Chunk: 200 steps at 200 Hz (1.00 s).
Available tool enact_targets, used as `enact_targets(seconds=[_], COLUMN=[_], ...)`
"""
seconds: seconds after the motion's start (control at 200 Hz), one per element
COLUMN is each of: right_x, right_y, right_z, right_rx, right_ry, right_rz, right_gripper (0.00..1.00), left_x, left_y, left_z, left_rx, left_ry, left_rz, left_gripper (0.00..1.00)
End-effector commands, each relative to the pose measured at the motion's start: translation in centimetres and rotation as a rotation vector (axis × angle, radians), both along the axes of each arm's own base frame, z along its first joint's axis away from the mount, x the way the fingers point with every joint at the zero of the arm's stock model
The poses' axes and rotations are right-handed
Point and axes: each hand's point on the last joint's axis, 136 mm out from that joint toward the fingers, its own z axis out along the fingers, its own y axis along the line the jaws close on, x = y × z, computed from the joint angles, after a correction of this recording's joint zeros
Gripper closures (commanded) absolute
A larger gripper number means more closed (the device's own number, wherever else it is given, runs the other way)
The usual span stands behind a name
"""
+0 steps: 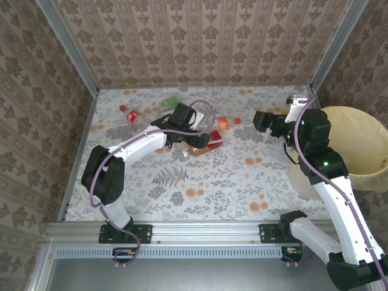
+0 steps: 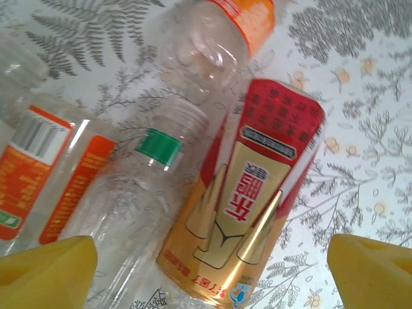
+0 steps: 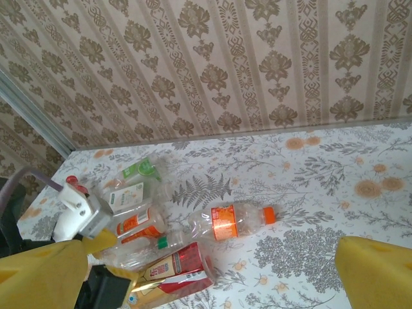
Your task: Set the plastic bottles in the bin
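1. Near edge of the table (image 1: 212,194): both arm bases are bolted here, left and right.
2. Off the right edge: the bin (image 1: 357,111), round with a pale yellow liner, stands just beside the right arm's upper links.
3. Right gripper (image 1: 262,120): held above the table's right side in the far half and facing left. Jaws are wide, with nothing between them.
4. Left gripper (image 2: 209,270): low over the middle of the far half. Jaws are wide, with the yellow fingertips (image 2: 45,273) on either side of two bottles lying side by side. These are the red-and-gold bottle (image 2: 248,193) and, on its left, the green-capped clear bottle (image 2: 138,193). No pad is seen touching either.
5. Just beyond those two: the orange-capped bottle (image 3: 225,222) lies on its side, cap toward the right edge. Left of the green-capped one lies the orange-label bottle (image 2: 51,167), barcode up.
6. Farther, toward the far left corner: the red-capped bottle (image 1: 130,115) lies flat on the table. The green-label bottle (image 1: 170,100) lies nearest the far edge.
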Motion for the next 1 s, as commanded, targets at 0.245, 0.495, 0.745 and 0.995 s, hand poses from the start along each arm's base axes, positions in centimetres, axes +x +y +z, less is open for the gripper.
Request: enact_targets(seconds=[0.245,0.495,0.745,0.995], right_x=[0.1,0.2,0.6,0.5], right_y=[0.7,0.8,1.5,1.6], right_z=[-0.2,-0.3,-0.7,-1.3], right_rx=[-0.003,0.008,0.007,-0.002], right_ry=[-0.001,0.008,0.018,0.031], right_rz=[0.03,0.029,0.045,0.045], right_gripper=[0.0,0.0,0.0,0.0], left_x=[-1.7,-3.8,-2.9,-2.0], left_y=[-0.8,-1.7,-0.4,-0.4], left_z=[-5.5,-6.0,-8.8,-9.7], left_rx=[0.156,0.168,0.289,0.347], left_ry=[0.047,0.053,0.053,0.015], left_rz=[-0.104,-0.154,-0.095,-0.02], left_gripper=[0.13,0.15,0.17,0.21])
